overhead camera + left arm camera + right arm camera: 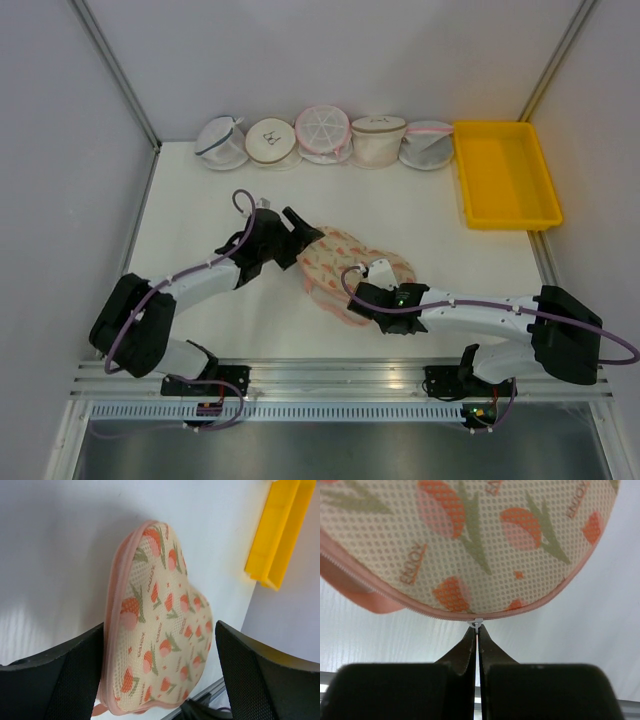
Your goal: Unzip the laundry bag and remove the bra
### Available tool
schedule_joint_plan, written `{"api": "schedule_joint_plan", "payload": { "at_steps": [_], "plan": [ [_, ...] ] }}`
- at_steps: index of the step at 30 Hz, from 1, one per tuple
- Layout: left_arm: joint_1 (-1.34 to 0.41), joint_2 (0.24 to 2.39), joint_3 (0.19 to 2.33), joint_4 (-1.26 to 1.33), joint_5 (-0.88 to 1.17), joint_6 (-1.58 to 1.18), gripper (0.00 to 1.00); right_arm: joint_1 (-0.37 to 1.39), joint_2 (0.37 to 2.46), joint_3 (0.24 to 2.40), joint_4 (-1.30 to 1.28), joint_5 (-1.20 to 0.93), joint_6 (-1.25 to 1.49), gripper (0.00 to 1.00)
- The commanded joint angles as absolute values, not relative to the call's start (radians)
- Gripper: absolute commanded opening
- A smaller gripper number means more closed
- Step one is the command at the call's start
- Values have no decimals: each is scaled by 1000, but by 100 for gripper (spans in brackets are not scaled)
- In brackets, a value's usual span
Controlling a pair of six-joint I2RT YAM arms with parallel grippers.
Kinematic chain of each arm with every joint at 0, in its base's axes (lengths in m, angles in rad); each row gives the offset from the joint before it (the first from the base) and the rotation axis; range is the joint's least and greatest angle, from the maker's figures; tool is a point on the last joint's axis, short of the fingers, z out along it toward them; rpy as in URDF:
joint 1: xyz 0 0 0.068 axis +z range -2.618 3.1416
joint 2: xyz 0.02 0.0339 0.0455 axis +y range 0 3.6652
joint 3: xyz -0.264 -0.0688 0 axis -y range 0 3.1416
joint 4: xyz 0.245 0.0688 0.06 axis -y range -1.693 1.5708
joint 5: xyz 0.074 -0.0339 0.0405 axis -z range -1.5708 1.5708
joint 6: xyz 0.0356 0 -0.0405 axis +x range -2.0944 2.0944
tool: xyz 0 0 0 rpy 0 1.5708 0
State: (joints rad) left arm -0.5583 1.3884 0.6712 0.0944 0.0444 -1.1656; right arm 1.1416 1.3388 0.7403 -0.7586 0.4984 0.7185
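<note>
Right hand (pixel 477 630) pinches the zipper pull (pixel 477 623) of the laundry bag (pixel 485 540), a detail only its wrist camera shows; left hand (pixel 160 630) spread wide.

Seen from above, the right gripper (pixel 375 283) is covering the near rim of the laundry bag (pixel 345 255). The zip pull (pixel 477 624), a tiny white speck at the wrist camera's pinched fingertips, is showing too small to find in that view. In the right wrist view the bag is running off the top and the left side, and a pink band (pixel 367 597) at the left is blurring, loop or trim unclear. In the left wrist view the bottom edge is cutting off both fingers (pixel 60 680) of the left gripper (pixel 159 630), and the yellow tray (pixel 280 530) is running off the top. The fabric is hiding whatever is lying inside.
</note>
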Motion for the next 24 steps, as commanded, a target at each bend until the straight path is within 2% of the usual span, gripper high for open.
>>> {"api": "schedule_joint_plan", "payload": {
  "at_steps": [1, 6, 9, 11, 12, 19, 24],
  "plan": [
    [-517, 1506, 788, 199, 147, -1094, 89, 1140, 1312, 733, -735, 476, 727, 1],
    [-442, 1719, 920, 293, 303, -1089, 87, 1140, 1302, 735, -723, 460, 727, 0],
    [-396, 1750, 943, 291, 336, -1081, 89, 1140, 1298, 738, -712, 450, 724, 1],
    [-367, 1718, 919, 282, 336, -1062, 93, 1140, 1298, 738, -700, 443, 721, 0],
    [-359, 1695, 907, 253, 318, -1054, 100, 1140, 1298, 736, -695, 440, 719, 0],
    [-336, 1442, 810, 29, 276, -1000, 100, 1141, 1331, 744, -643, 410, 687, 0],
    [-379, 1228, 606, 17, 337, -1055, 100, 1141, 1318, 730, -513, 270, 631, 0]
  ]
}}
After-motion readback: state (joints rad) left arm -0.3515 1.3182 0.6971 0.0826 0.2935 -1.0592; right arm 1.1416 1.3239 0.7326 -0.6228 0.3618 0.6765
